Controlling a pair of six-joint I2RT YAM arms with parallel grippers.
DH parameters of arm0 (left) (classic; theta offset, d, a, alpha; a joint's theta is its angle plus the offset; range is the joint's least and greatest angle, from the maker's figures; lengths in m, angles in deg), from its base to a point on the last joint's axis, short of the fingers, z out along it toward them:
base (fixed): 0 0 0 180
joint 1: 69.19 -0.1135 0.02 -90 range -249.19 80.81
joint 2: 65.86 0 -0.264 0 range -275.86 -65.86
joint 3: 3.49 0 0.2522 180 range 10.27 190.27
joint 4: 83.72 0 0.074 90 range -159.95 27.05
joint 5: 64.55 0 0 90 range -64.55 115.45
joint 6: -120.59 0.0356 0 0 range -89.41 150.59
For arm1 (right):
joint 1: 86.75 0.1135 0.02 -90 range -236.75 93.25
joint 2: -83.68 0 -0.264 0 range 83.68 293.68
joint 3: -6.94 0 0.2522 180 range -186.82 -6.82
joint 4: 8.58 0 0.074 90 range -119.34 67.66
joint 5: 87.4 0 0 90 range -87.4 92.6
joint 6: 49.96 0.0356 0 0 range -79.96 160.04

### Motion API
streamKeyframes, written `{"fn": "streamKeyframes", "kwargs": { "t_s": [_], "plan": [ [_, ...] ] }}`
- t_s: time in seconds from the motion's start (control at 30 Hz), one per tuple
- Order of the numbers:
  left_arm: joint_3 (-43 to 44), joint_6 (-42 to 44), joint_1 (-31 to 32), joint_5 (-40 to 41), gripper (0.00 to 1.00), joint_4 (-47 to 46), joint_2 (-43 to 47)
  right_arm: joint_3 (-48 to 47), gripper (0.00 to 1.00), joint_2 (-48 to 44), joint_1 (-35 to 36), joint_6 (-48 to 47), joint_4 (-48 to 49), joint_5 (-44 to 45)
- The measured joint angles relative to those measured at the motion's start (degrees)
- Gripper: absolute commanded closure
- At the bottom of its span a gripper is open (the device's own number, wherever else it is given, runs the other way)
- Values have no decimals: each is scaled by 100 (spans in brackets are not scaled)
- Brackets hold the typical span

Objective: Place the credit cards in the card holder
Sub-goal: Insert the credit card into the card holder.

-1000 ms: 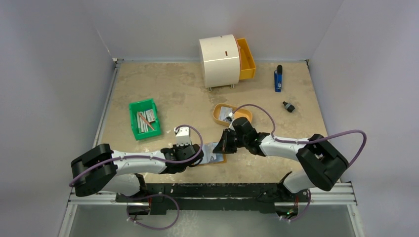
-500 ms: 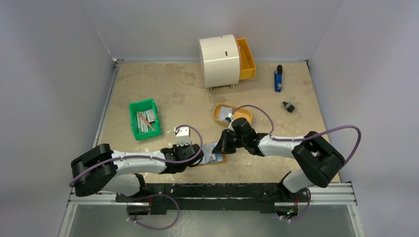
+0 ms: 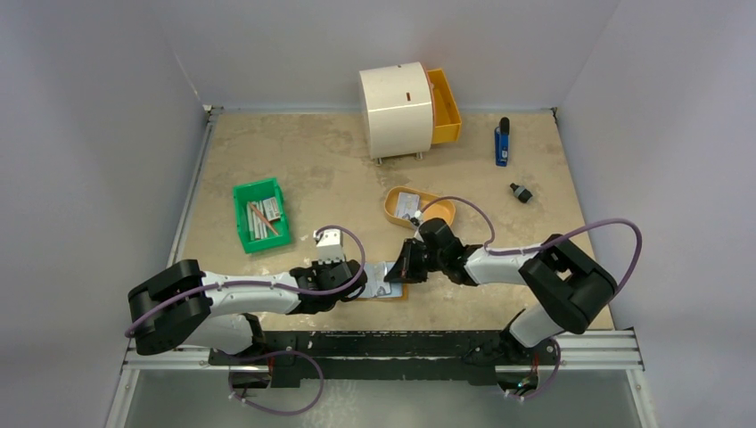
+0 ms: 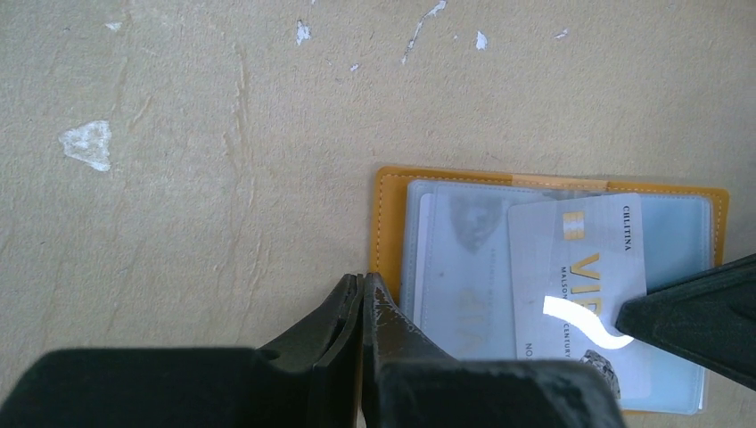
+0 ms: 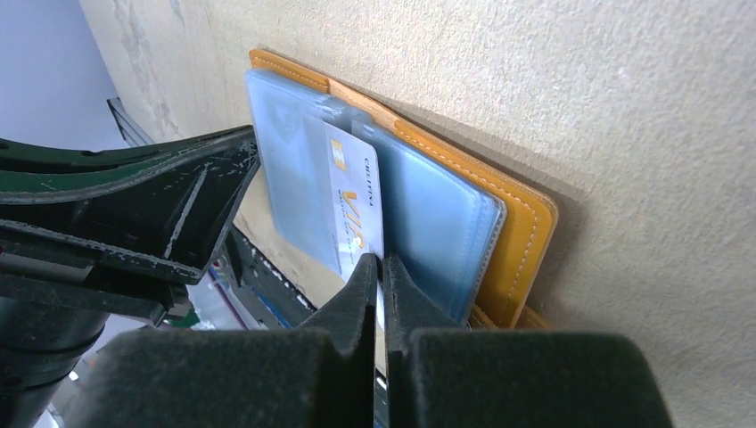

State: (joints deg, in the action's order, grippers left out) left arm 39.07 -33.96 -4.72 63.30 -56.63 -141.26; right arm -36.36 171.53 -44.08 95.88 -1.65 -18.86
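The tan card holder lies open at the near middle of the table, its clear sleeves facing up. My right gripper is shut on a white credit card printed "VIP". It holds the card over the sleeves; the card also shows in the left wrist view. My left gripper is shut, its tips resting at the holder's left edge. One card sits inside a sleeve. Another card lies in an orange dish.
A green bin of grey bars stands at the left. A white round box with an orange drawer stands at the back. A blue tool and a small black part lie at the right.
My right gripper has moved a little nearer and lower with the card, closer onto the holder. My left arm has not moved.
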Motion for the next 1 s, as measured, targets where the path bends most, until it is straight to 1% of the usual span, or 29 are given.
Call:
{"fn": "streamKeyframes", "kwargs": {
  "t_s": [0.57,1.0],
  "plan": [
    [-42,-85,0,4,99,-127,2,79,100,-46,2,251,227,107],
    [-44,-87,-11,-4,99,-256,-57,-203,100,116,120,61,79,74]
  ]
}}
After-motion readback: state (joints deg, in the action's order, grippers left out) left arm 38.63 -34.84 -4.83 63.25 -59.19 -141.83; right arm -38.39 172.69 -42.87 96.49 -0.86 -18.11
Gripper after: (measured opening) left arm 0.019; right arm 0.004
